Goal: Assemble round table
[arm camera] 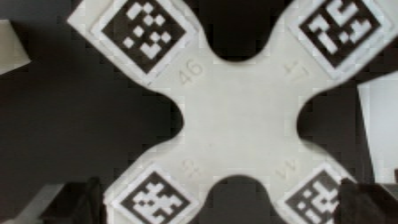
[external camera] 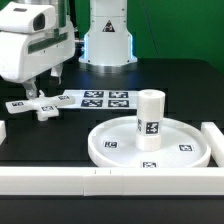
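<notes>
Leg [external camera: 150,116] upright at centre of disc [external camera: 125,152], looks mounted, well clear of gripper [external camera: 42,88], which hangs open directly over cross piece [arm camera: 231,105], not gripping; cross left to pick and fit.

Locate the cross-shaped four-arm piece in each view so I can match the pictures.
Exterior view: the cross-shaped piece lies at the exterior view's left, just below the end effector and beside the marker board.
Wrist view: the cross-shaped piece fills most of the picture, with a tag on each arm.
Shared landmark: the end effector, open, with its dark fingers on either side of the piece.
</notes>
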You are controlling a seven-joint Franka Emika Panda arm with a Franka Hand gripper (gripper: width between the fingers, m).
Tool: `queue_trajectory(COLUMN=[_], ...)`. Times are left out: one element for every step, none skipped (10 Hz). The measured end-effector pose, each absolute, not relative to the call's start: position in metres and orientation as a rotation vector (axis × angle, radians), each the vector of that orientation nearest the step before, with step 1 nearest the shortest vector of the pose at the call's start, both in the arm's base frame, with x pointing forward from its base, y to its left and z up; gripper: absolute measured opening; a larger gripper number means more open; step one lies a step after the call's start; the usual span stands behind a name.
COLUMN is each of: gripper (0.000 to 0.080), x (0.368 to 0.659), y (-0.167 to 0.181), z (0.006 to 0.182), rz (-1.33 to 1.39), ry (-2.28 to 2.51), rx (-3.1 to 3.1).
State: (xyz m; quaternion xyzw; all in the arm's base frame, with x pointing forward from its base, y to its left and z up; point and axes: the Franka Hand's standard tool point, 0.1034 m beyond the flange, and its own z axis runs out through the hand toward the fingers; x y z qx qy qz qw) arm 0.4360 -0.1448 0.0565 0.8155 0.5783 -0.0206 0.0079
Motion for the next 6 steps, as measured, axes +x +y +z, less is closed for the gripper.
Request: queue_trajectory(gripper=[0.0649,0.0649,0.0649,0.0649,0.0649,0.0649], x=[0.4337,0.4323,0.4324,0.4323,0.4319,0.4291], y=[-0.1448,-0.1453,-0.1453,-0.1453,-0.1454,-0.1476], z=[0.0536,0.0526,0.0526,0.0524,0.0517,0.0487], rz=[-0.073,-0.078,-0.077,-0.078,-0.079,-0.083], ry=[1.870,1.879,1.875,1.875,1.876,1.876], rx=[2.512,2.510,2.513,2.513,2.514,2.517])
